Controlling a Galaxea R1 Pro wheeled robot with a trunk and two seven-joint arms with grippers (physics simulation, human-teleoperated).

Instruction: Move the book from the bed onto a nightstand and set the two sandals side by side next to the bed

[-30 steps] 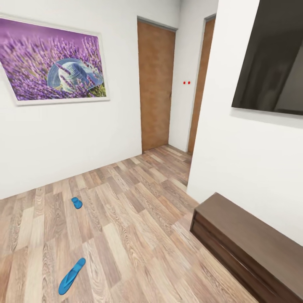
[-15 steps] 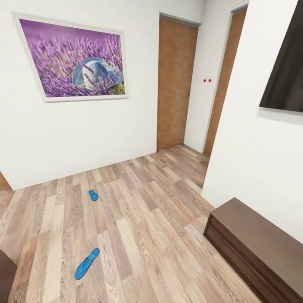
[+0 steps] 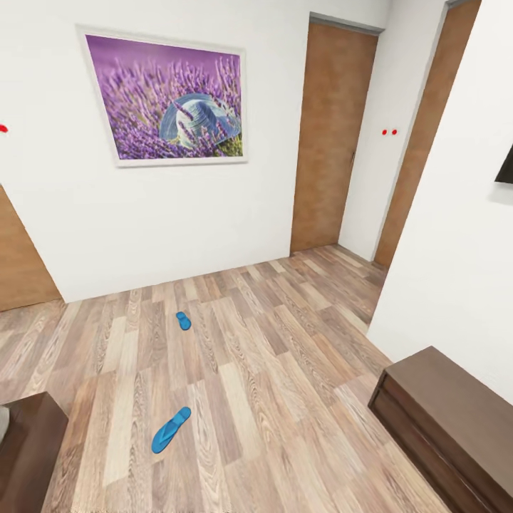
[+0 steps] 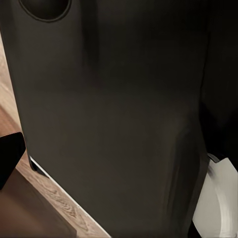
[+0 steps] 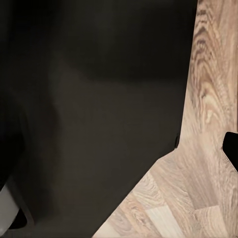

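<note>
At the far left edge of my head view a dark brown wooden corner (image 3: 28, 449) juts in low, with a sliver of light grey at its edge; I take it for the bed frame, though too little shows to be sure. Just right of it, the near sandal (image 3: 170, 429) lies flat on the plank floor (image 3: 285, 399), angled. The far sandal (image 3: 184, 320) lies well apart from it, nearer the white wall under the lavender picture (image 3: 171, 103). Further right stand two brown doors (image 3: 331, 139), and at the lower right the long low TV bench (image 3: 449, 420).

I see no book and no nightstand from here. My wrist views give mostly dark robot body and floor planks, so I cannot tell whether either tool is open or closed.

The risks I judge from here: rolling my base over the near sandal and pushing it askew, since it lies in open floor close ahead; clipping the wooden corner at my left as I turn; and stooping for so flat a sandal, where a tool could scrape the planks or merely shove it.
</note>
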